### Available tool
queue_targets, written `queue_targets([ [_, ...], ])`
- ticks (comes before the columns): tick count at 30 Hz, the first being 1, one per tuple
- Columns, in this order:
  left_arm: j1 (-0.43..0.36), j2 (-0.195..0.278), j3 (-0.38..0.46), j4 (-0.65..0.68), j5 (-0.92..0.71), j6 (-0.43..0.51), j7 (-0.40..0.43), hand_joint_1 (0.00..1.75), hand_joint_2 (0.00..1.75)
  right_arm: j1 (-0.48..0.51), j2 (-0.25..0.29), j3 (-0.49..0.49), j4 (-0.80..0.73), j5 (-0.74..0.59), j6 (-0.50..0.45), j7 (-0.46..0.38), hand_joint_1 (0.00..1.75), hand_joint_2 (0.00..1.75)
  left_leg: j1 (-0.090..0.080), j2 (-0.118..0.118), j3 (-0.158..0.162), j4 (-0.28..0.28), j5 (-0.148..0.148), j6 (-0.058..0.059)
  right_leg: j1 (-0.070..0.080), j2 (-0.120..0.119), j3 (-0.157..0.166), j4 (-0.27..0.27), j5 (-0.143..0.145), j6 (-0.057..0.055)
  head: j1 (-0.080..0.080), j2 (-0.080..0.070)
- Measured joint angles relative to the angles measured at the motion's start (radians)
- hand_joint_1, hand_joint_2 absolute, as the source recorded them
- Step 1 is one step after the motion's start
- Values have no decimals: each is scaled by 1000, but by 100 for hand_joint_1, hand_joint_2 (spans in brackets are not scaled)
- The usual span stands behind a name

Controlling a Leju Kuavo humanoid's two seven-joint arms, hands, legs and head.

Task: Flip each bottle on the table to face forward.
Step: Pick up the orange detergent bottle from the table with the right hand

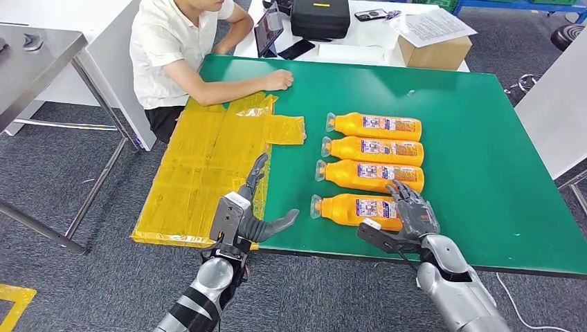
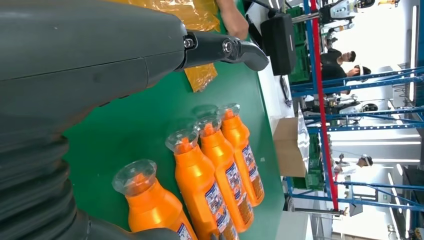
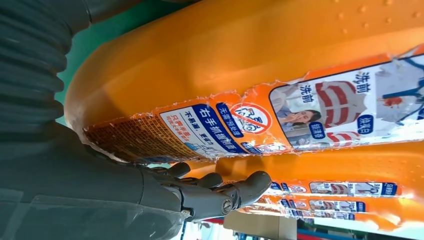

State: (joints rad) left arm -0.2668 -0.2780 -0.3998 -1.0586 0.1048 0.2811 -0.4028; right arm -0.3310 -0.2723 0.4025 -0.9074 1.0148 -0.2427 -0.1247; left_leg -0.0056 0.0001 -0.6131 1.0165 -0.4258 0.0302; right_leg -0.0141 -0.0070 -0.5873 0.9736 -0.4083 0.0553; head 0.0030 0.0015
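Four orange bottles lie side by side on the green table [image 1: 484,159], caps to the left, labels up. My right hand [image 1: 410,211] is at the base end of the nearest bottle [image 1: 349,207]; its fingers [image 3: 220,192] reach over the far side, and the thumb stands apart along the near side. Up close, that bottle [image 3: 250,60] shows a torn label. Behind it lie the second bottle [image 1: 367,174], the third [image 1: 374,149] and the farthest [image 1: 377,125]. My left hand [image 1: 242,214] hovers open at the table's front left edge, holding nothing. The left wrist view has the same row [image 2: 200,190] past the left hand [image 2: 75,65].
A crinkled yellow sheet [image 1: 208,159] covers the table's left end under my left hand. A person sits at the far left corner with a forearm [image 1: 242,86] on the table. Beyond stand a black case [image 1: 320,17] and a cardboard box [image 1: 436,48]. A metal table [image 1: 34,55] is far left.
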Motion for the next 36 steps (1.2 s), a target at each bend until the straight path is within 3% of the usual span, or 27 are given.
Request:
queue_targets([
  [9, 0, 2, 0, 0, 1, -3, 0, 0, 175, -7, -2, 0, 12, -5, 5, -5, 0, 175, 0, 0, 2, 0, 0, 0, 0, 0, 2, 0, 0, 0, 0, 0],
  [10, 0, 2, 0, 0, 1, -3, 0, 0, 175, -8, -2, 0, 13, -5, 5, -5, 12, 175, 0, 0, 2, 0, 0, 0, 0, 0, 2, 0, 0, 0, 0, 0],
  [13, 0, 2, 0, 0, 1, -3, 0, 0, 175, -8, -2, 0, 14, -4, 6, -5, 137, 175, 0, 0, 2, 0, 0, 0, 0, 0, 2, 0, 0, 0, 0, 0],
  [14, 0, 2, 0, 0, 1, -3, 0, 0, 175, -7, -3, 0, 15, -4, 6, -6, 168, 175, 0, 0, 2, 0, 0, 0, 0, 0, 2, 0, 0, 0, 0, 0],
  [17, 0, 2, 0, 0, 1, -7, 0, 0, 175, -7, -6, 0, 18, -1, 6, -9, 173, 175, 0, 0, 2, 0, 0, 0, 0, 0, 2, 0, 0, 0, 0, 0],
  [22, 0, 4, 0, -8, 1, -11, 1, 0, 175, 7, -10, 2, 11, 9, -11, -31, 155, 175, 0, -1, 2, 0, 0, 0, 0, 0, 3, 0, 0, 0, 0, 0],
  [36, 2, 4, -2, -18, 2, -8, -3, 0, 175, 90, -15, 3, -71, -17, -10, -51, 166, 175, 1, 0, 4, 0, -1, -1, 1, 0, 3, 0, -1, 0, 0, 0],
])
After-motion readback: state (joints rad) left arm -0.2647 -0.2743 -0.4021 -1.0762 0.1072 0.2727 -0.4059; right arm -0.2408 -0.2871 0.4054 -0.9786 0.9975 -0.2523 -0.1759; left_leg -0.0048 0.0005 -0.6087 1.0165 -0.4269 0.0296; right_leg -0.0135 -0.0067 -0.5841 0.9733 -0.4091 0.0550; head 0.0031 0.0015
